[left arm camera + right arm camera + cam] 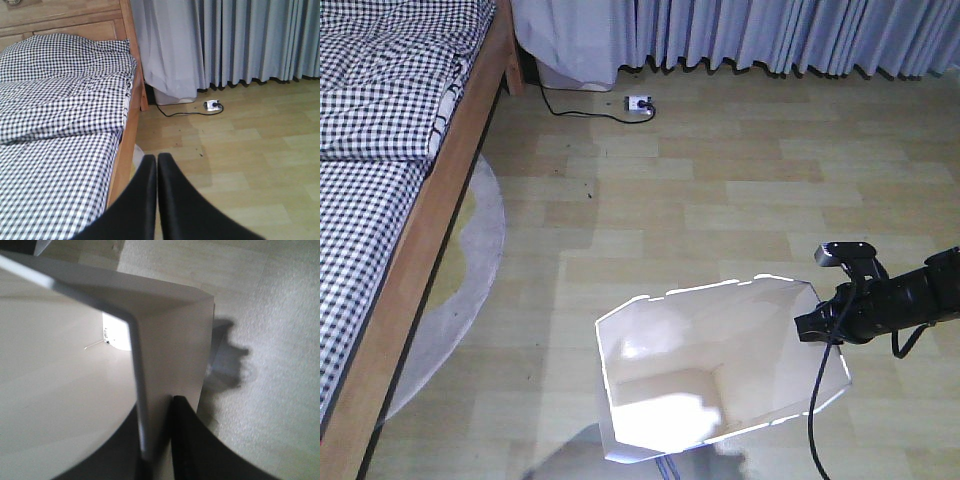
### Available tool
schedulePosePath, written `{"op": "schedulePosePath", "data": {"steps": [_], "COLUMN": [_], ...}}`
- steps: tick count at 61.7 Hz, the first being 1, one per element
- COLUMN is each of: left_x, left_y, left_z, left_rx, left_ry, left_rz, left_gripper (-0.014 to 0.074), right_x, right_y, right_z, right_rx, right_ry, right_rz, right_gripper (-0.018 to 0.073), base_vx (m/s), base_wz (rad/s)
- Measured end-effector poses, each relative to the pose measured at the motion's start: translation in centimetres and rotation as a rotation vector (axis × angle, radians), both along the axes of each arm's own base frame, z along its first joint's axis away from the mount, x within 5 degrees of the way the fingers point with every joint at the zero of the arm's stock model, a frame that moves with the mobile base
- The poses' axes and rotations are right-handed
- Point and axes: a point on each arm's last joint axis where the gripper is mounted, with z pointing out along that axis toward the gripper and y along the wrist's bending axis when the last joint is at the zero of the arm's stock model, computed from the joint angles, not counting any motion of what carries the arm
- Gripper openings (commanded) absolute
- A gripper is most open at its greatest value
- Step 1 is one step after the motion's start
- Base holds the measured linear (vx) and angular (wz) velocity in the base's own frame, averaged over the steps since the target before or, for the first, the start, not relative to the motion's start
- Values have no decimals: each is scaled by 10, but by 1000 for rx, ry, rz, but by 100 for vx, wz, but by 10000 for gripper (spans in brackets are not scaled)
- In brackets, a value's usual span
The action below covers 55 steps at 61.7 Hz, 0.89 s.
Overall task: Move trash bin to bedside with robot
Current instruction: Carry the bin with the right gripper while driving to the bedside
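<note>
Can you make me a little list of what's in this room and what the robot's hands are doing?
bin: white trash bin, open top, apart from the bed, bare floor between
bed: bed with wooden frame, black-and-white checked bedding
right hand: right gripper pinching the bin's rim, fingers one inside, one outside
left hand: left gripper shut, holding nothing
other things: grey rug beside the bed, power strip by the curtains

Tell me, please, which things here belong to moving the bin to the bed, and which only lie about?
Belong to the job:
white faceted plastic trash bin
bed with light wooden frame and checked bedding
black right arm, jaws shut on the bin's rim

Lying about:
white power strip with black cable
grey pleated curtains
pale round rug
</note>
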Motion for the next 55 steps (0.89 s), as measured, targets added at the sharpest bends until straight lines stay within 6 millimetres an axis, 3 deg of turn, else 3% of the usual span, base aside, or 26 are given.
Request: {"op": "schedulePosePath", "data": {"steps": [55], "left_x": [0], "left_y": [0], "left_z": [0], "left_rx": [0], "left_ry": [0], "left_rz": [0], "left_gripper": [-6], "right_x": [0], "right_y": [0], "right_z": [0], "right_rx": [-1], "right_ry": [0], "right_rz": [0], "right_gripper": [-7], "base_vx": [34], "base_wz": [2]}}
